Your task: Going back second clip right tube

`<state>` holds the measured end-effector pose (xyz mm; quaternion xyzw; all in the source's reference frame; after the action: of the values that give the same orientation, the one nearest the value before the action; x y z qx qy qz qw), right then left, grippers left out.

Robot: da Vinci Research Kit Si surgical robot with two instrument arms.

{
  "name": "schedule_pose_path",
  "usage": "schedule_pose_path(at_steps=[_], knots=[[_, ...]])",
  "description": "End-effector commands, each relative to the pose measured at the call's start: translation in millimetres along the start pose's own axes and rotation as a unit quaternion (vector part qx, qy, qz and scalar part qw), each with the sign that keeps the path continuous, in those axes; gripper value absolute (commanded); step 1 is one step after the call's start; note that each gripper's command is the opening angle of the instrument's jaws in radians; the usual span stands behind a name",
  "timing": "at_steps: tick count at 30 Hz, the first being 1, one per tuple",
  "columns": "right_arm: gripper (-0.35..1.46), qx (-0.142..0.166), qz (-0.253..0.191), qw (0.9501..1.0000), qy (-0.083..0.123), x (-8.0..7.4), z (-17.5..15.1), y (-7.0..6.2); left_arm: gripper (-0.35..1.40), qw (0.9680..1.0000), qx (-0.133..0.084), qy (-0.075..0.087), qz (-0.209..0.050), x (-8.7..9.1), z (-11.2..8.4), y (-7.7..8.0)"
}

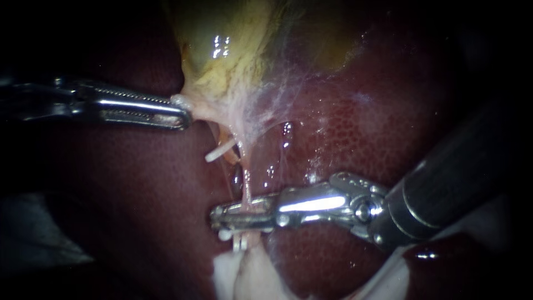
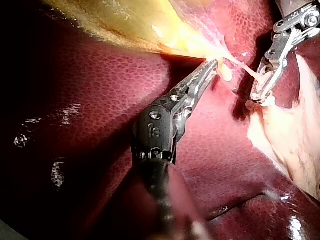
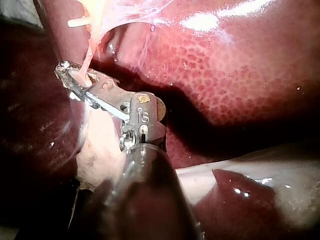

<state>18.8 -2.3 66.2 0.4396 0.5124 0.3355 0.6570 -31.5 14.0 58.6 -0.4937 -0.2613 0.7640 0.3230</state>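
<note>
2 tools work over the liver (image 1: 111, 194), whose broad dark surface lies bare below the left tool (image 1: 183, 114). That tool reaches in level, its jaws pinching the pale lower edge of the gallbladder (image 1: 222, 50). 1 thin right tube (image 1: 246, 191) runs down between the slightly parted jaws of the right tool (image 1: 217, 218), with 1 clip (image 1: 240, 243) just below them. The right tool's shaft slants in, with bare liver above it.

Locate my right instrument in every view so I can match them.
Endoscope: right instrument enters lower right, tip low centre at the tube.
Left wrist: right instrument ahead of the left instrument gripping gallbladder tissue, at the tube.
Right wrist: its own instrument, tip at the tube.
Landmark: the pale tube.
</note>
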Motion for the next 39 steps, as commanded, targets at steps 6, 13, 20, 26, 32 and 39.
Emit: schedule_pose_path(at_steps=[6,13,20,26,32,39], knots=[[0.44,-0.002,-0.036,0.9994,0.000,0.3,1.4,0.7,-0.35,1.0000,0.000,0.000,0.000,0.0,0.0,0.0],[0.50,-0.061,-0.088,0.9942,-0.013,0.5,0.7,2.8,-0.35,1.0000,0.000,0.000,0.000,-0.1,0.0,0.0],[0.50,-0.089,-0.205,0.9735,-0.046,0.4,-1.0,4.1,-0.35,1.0000,0.000,0.000,0.001,-0.1,-0.1,0.0],[0.50,-0.095,-0.235,0.9661,-0.048,0.8,-1.4,4.0,-0.35,1.0000,-0.001,0.000,0.001,-0.1,-0.2,0.0],[0.50,-0.097,-0.247,0.9629,-0.048,0.8,-2.2,3.7,-0.35,1.0000,-0.001,0.000,0.001,-0.2,-0.2,0.0],[0.50,-0.097,-0.320,0.9398,-0.071,2.3,-6.8,0.8,-0.35,1.0000,-0.002,0.000,0.001,-0.2,-0.5,0.0]])
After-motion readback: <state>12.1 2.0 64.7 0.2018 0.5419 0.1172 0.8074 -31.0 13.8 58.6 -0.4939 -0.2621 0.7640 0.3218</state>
